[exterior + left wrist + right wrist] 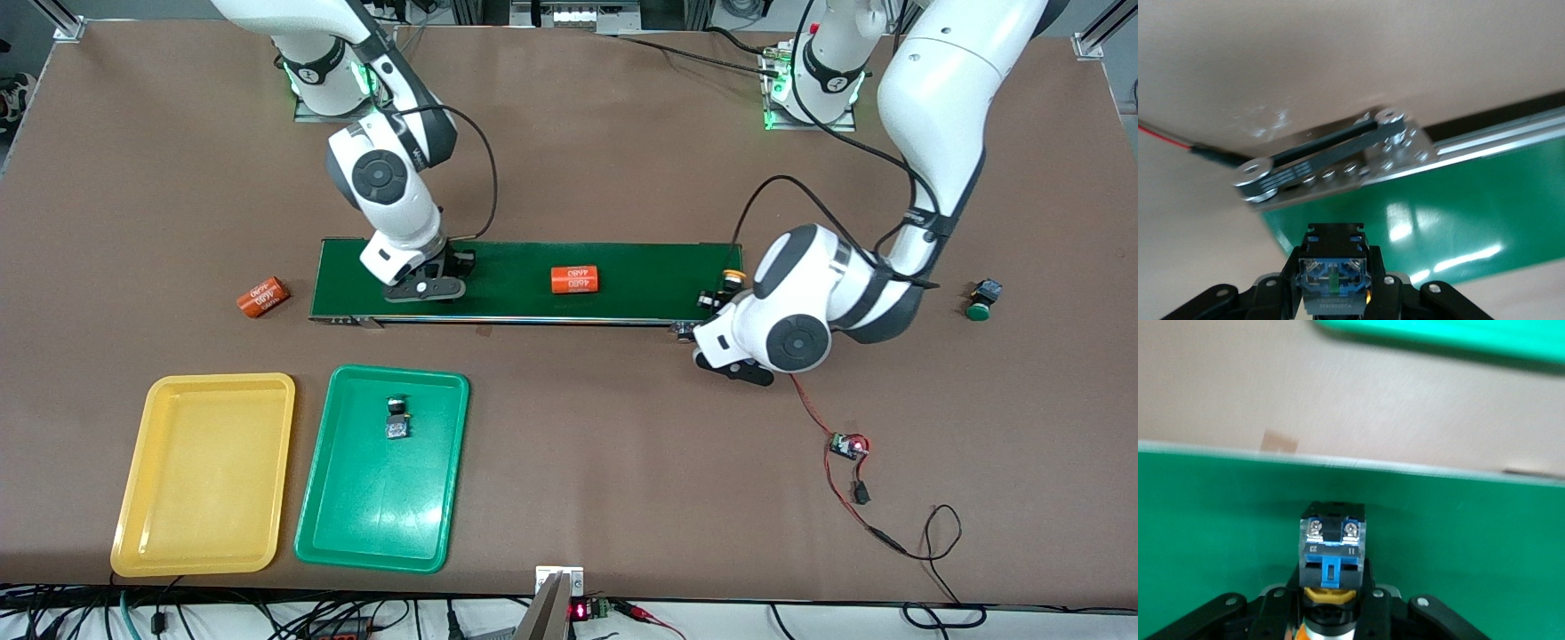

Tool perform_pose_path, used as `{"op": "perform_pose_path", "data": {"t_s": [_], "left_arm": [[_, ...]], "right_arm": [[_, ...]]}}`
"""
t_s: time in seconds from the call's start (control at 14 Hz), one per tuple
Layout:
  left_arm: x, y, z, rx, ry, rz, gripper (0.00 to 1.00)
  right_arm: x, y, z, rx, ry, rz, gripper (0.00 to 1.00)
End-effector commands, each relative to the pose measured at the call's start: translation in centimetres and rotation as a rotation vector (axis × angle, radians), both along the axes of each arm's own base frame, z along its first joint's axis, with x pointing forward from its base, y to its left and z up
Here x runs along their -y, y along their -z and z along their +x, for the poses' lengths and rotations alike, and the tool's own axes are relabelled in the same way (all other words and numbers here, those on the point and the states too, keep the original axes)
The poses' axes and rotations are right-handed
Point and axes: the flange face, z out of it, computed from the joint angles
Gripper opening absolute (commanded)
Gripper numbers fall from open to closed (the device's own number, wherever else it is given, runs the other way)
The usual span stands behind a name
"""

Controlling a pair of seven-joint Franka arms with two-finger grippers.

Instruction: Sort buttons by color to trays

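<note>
My right gripper (449, 271) is down on the long green belt (640, 267) at the right arm's end. It is shut on a yellow-capped button (1331, 550), gripped below the black-and-blue body. My left gripper (718, 299) is at the belt's other end and is shut on a second button (1333, 273), whose yellow-orange cap (732, 277) shows beside the hand. A third button (397, 418) lies in the green tray (382, 516). The yellow tray (204, 480) beside it holds nothing. A green-capped button (980, 300) lies on the table toward the left arm's end.
One orange "4680" cylinder (575, 279) lies mid-belt and another (263, 297) lies on the table off the belt's end. A small circuit board with red wires (847, 446) lies nearer the front camera than the left hand. The belt's roller bracket (1331, 163) is close under the left gripper.
</note>
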Motion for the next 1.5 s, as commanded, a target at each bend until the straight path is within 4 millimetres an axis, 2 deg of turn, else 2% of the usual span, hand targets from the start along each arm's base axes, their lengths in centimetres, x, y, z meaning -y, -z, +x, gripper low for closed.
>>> {"op": "perform_pose_path", "data": {"t_s": [0.0, 0.14, 0.21, 0.28, 0.36, 0.43, 0.57, 0.71, 0.78, 0.85, 1.0, 1.14, 1.21, 1.42], "left_arm": [[2.0, -0.1, -2.5, 0.029, -0.135, 0.018, 0.06], [3.2, -0.2, -3.1, 0.029, -0.171, 0.034, 0.08], [3.2, -0.2, -3.1, 0.028, -0.173, 0.036, 0.26], [3.2, 0.2, -3.5, 0.019, -0.167, 0.042, 0.89], [3.2, 0.2, -3.6, 0.019, -0.165, 0.042, 1.00], [3.4, 0.0, -3.6, 0.022, -0.168, 0.044, 1.00], [3.1, -1.4, -3.1, 0.038, -0.189, 0.047, 1.00], [2.8, -3.4, -2.7, 0.070, -0.197, 0.044, 1.00], [2.3, -4.2, -2.4, 0.084, -0.206, 0.041, 1.00], [1.9, -5.6, -1.4, 0.109, -0.222, 0.026, 1.00], [1.9, -8.4, 0.3, 0.164, -0.244, -0.004, 1.00], [0.7, -10.5, 1.9, 0.187, -0.257, 0.003, 1.00], [-0.7, -11.4, 2.8, 0.183, -0.267, 0.015, 1.00], [-6.2, -11.4, 4.7, 0.190, -0.313, 0.077, 1.00]], "right_arm": [[3.5, -3.9, 4.0, 0.074, 0.030, 0.014, 0.00], [7.5, -5.3, 7.2, 0.114, 0.033, 0.012, 0.00], [10.1, -5.4, 8.6, 0.122, 0.028, 0.006, 0.00], [13.2, -5.2, 10.1, 0.124, 0.019, -0.001, 0.00], [16.8, -4.8, 11.7, 0.127, 0.003, -0.011, 0.00], [19.4, -4.6, 12.7, 0.130, -0.015, -0.017, 0.00], [23.3, -4.1, 14.2, 0.133, -0.028, -0.026, 0.00], [26.3, -2.9, 15.8, 0.138, -0.060, -0.065, 0.00], [27.7, -2.4, 17.3, 0.150, -0.081, -0.098, 0.00], [29.7, -1.7, 18.3, 0.154, -0.083, -0.125, 0.00], [33.1, -0.1, 19.0, 0.148, -0.102, -0.163, 0.00], [34.0, 0.9, 20.4, 0.163, -0.097, -0.163, 0.00], [34.2, 1.8, 20.6, 0.158, -0.092, -0.162, 0.00], [35.6, 4.9, 20.7, 0.167, -0.081, -0.153, 0.01]]}}
